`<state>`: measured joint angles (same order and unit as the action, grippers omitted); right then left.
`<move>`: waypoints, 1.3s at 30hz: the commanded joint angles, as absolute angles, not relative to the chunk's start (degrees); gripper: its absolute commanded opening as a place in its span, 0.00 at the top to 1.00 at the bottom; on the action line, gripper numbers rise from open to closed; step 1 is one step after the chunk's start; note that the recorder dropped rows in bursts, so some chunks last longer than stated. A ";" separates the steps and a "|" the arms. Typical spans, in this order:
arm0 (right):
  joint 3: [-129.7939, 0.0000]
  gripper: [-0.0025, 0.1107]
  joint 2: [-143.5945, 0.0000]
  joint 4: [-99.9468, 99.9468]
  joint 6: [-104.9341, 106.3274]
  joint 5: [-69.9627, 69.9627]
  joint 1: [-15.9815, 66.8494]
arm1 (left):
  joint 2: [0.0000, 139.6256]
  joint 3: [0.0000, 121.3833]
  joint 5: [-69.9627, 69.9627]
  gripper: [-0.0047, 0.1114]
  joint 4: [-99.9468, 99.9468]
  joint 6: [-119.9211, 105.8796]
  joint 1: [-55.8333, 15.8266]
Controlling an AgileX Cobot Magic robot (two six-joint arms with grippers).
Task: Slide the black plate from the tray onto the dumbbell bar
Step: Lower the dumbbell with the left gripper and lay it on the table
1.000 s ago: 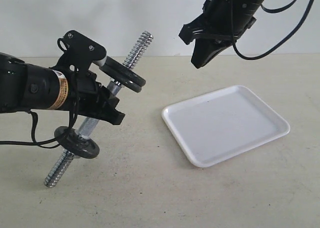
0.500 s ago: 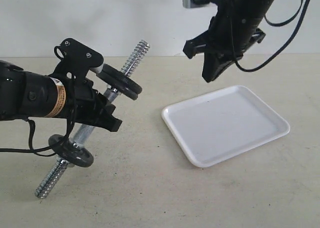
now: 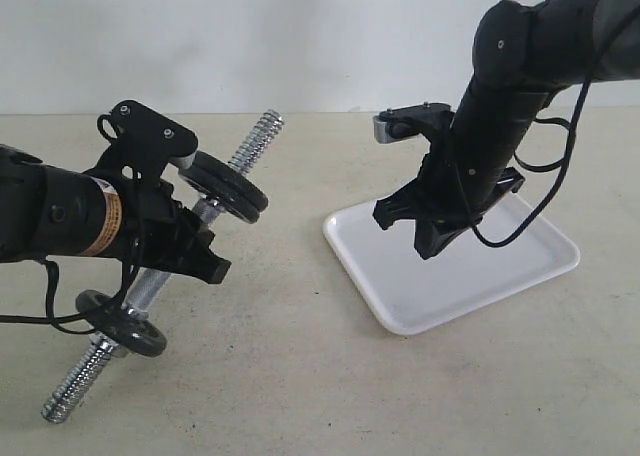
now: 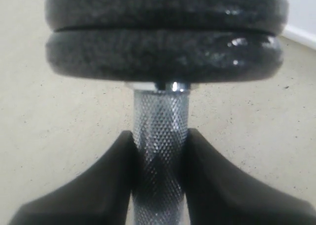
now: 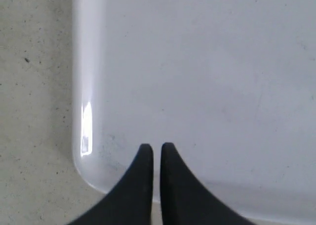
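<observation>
My left gripper (image 3: 178,248) is shut on the knurled middle of the dumbbell bar (image 3: 152,281) and holds it tilted above the table. Two black plates (image 3: 228,187) sit stacked on the bar's upper part. A third black plate (image 3: 122,323) sits near its lower threaded end. The left wrist view has the bar (image 4: 160,131) between my left gripper's (image 4: 160,153) jaws, just below both stacked plates (image 4: 163,55). My right gripper (image 3: 432,244) hangs low over the white tray (image 3: 400,291), shut with nothing in it (image 5: 156,148). The tray (image 5: 207,72) holds no disc.
The beige table (image 3: 300,376) runs to a white wall behind. Black cables (image 3: 560,166) loop off the right arm above the tray's far side. A cable (image 3: 40,276) also trails from the left arm.
My right arm has come down from high up to just over the tray's near left part. My left arm has carried the bar with its plates lower and to the left.
</observation>
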<state>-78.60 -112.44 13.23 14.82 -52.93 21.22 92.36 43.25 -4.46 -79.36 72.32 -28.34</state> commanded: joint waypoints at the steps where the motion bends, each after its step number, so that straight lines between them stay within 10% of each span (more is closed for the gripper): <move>1: -78.00 0.98 -112.07 12.91 14.87 -51.15 21.15 | 88.64 45.33 -4.80 0.92 -78.89 72.38 -28.55; 39: -77.77 0.98 -112.07 15.17 14.26 -49.06 21.15 | 99.37 45.33 0.64 0.92 -67.14 74.81 -28.55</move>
